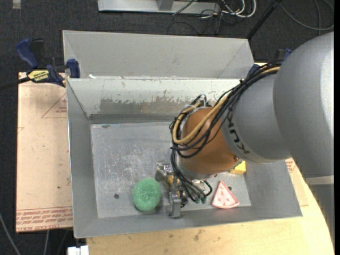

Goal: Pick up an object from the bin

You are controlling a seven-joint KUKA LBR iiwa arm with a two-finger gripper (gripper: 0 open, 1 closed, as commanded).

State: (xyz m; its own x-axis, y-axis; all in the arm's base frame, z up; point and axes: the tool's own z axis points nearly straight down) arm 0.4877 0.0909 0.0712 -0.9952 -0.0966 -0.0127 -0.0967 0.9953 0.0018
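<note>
Green fuzzy ball (146,195) lies on the bin (111,158) floor, lower centre of frame, with the pincer (171,194) down just to its right; can't tell how wide the pincer stands. Pink triangular slice (224,196) lies right of the pincer, and a yellow piece (239,167) sits above it, partly under the arm.

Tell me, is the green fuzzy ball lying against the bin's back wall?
No, the green fuzzy ball lies near the front wall of the bin, right beside the gripper.
</note>
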